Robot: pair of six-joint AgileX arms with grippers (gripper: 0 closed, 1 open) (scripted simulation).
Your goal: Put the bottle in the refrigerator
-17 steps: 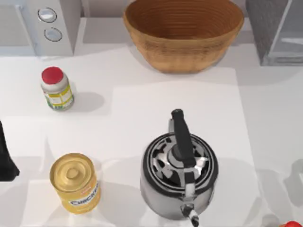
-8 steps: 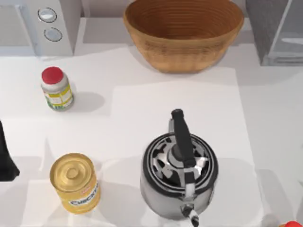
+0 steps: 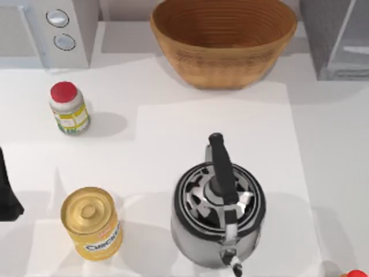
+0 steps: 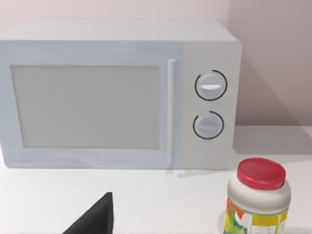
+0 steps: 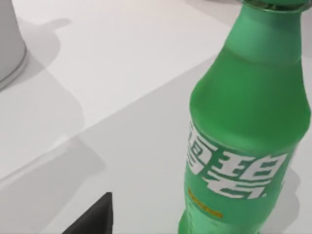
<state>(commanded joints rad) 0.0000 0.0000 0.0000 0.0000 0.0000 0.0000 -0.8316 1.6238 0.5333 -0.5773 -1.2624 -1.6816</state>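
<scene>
1. The green bottle (image 5: 246, 122) stands upright on the white tabletop (image 5: 112, 83) in the right wrist view, close in front of that camera; it carries a white printed label and its cap end is cut by the frame edge.
2. A dark finger tip of the right end effector (image 5: 95, 217) shows at the near edge of that view, beside the bottle and apart from it; I cannot tell how far its fingers are spread, and nothing shows in its grip.
3. The refrigerator (image 3: 337, 37) sits at the far right corner of the tabletop in the top view, dark grey with a pale glassy front panel.
4. The left arm (image 3: 7, 190) shows as a dark shape at the left edge of the top view; a dark tip of the left end effector (image 4: 92, 219) shows in the left wrist view; whether it is spread or closed I cannot tell.
5. In front of the left wrist camera stands a white microwave (image 4: 117, 92) with two round knobs, at the far left of the tabletop; near it stands a red-capped jar (image 3: 68, 108) with a yellow label.
6. A woven basket (image 3: 223, 40) sits far centre; a steel kettle (image 3: 218, 210) with a black handle stands near centre; a yellow can (image 3: 92, 222) stands near left, well apart from the kettle.
7. A small red thing (image 3: 356, 274) shows at the near right corner of the top view; what it is I cannot tell.
</scene>
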